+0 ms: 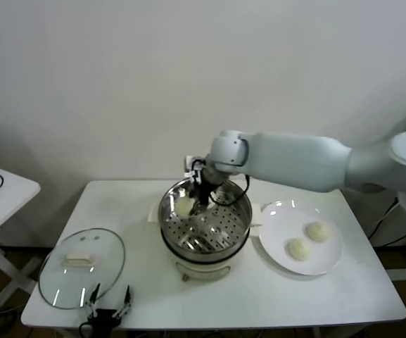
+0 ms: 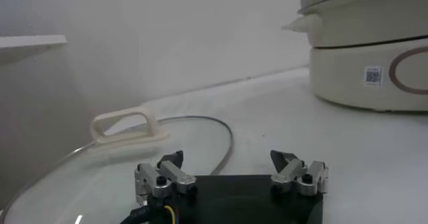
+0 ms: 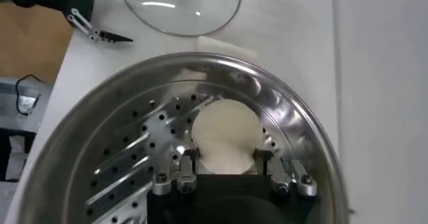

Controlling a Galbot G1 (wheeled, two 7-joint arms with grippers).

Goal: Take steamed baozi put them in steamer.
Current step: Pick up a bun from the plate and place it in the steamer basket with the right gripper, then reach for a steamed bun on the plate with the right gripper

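The steamer is a shiny perforated steel basket on a white cooker base at the table's middle. My right gripper reaches down into it at the back left. In the right wrist view its fingers press both sides of a cream-white baozi that rests just above the perforated floor, next to the steamer wall. That baozi shows in the head view. Two more baozi lie on the white plate to the right. My left gripper is open and empty at the table's front left.
A round glass lid with a cream handle lies at the front left, just beyond my left gripper. The cooker base stands to its right. A small white side table stands off the left edge.
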